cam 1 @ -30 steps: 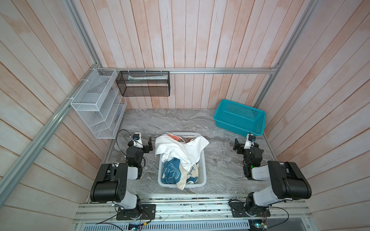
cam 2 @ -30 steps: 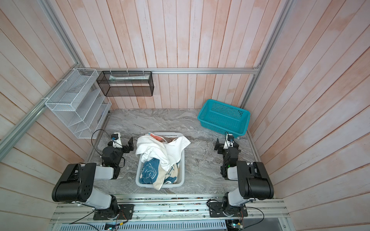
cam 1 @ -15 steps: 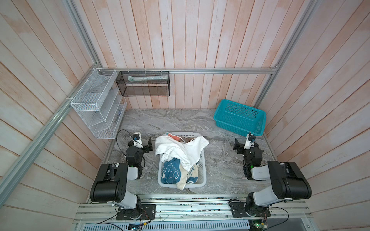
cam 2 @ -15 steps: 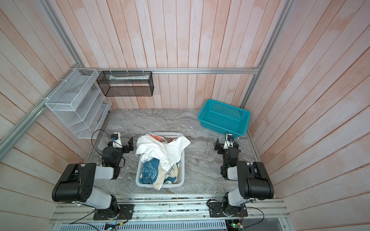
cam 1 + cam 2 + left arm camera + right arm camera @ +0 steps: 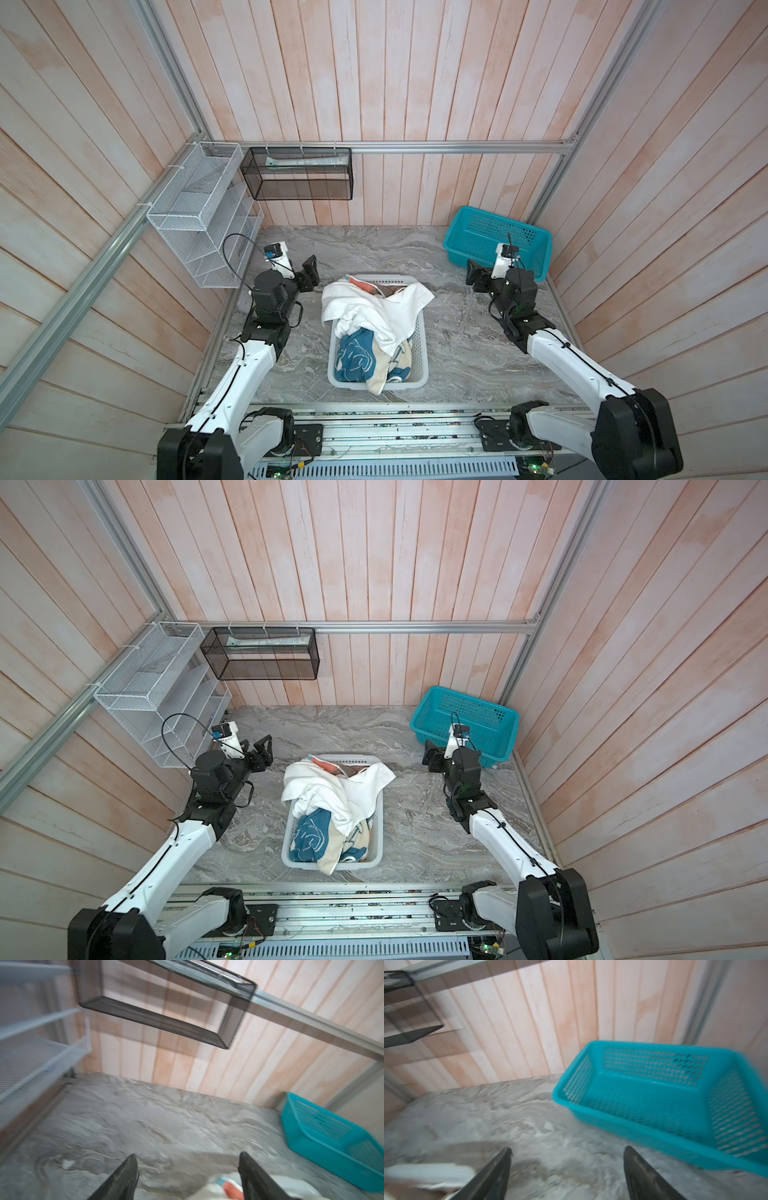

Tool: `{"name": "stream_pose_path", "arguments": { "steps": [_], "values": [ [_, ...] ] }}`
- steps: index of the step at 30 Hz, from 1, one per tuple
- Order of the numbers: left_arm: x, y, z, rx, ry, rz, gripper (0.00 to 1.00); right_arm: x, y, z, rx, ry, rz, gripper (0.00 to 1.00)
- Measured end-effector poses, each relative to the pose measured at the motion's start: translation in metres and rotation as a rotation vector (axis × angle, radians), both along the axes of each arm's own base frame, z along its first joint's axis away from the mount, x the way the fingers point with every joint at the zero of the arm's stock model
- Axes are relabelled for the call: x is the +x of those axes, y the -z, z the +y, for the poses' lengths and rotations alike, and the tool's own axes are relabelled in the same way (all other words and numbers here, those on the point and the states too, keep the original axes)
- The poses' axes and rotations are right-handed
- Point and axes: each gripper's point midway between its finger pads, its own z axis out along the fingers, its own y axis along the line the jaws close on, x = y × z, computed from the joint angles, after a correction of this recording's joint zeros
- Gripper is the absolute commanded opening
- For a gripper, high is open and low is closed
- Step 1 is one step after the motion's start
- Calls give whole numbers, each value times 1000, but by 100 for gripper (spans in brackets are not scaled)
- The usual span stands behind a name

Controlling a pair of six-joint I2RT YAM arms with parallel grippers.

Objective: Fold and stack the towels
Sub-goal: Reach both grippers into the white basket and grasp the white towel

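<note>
The towels lie crumpled in a white basket [image 5: 420, 376] at the table's middle. A white towel [image 5: 374, 309] is draped on top, over the far rim. A blue-cream towel [image 5: 357, 359] lies under it at the near end, and a coral-orange edge [image 5: 362, 285] peeks out at the far end. My left gripper [image 5: 311, 270] hovers left of the basket's far corner, open and empty. In the left wrist view its fingers [image 5: 124, 1176] frame bare table with the orange edge [image 5: 231, 1188] near one. My right gripper [image 5: 473, 276] hovers right of the basket, open and empty.
A teal basket [image 5: 496, 239], empty, stands at the back right, just behind the right wrist. A white wire rack [image 5: 195, 216] hangs on the left wall and a black mesh shelf [image 5: 299, 174] on the back wall. Grey marble table [image 5: 374, 249] surrounds the white basket.
Both arms have lifted from their folded rest pose. The grippers have moved up and toward the back, the right one also slightly inward. The towels have not moved.
</note>
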Motion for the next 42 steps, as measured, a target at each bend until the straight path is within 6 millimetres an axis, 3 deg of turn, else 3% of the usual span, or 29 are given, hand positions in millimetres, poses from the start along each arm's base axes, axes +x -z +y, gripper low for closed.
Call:
{"name": "stream_pose_path", "arguments": {
  "steps": [3,6,9,11,14,17,20,26,29,31,35,39,40,42],
  "values": [
    [-33,8,-80,-28,192,153,69,-38,35,64,17,-161,156,82],
    [-84,41,-156,5,382,340,69,-76,61,108,48,-281,275,77],
    [-132,98,-205,81,512,566,69,-103,87,133,74,-337,373,65],
    [-149,145,-213,138,523,724,69,-115,104,147,86,-368,431,58],
    [-152,201,-196,182,460,882,69,-121,127,162,98,-391,501,52],
    [-133,220,-168,129,394,950,68,-112,131,179,122,-408,506,49],
    [-90,220,-129,81,309,944,67,-89,133,210,123,-441,494,49],
    [19,217,-43,143,138,884,66,-33,109,294,131,-566,418,53],
    [53,206,-6,176,72,846,65,-16,89,318,144,-604,377,58],
    [62,193,9,202,44,828,61,-9,70,327,154,-621,347,60],
    [70,152,7,231,63,776,53,-1,29,337,164,-645,277,62],
    [72,95,3,239,74,657,51,-6,5,331,161,-650,246,62],
    [71,83,5,244,62,628,52,-9,-2,326,162,-646,239,63],
    [70,67,11,268,33,589,69,-14,-10,317,161,-639,228,63]
  ]
}}
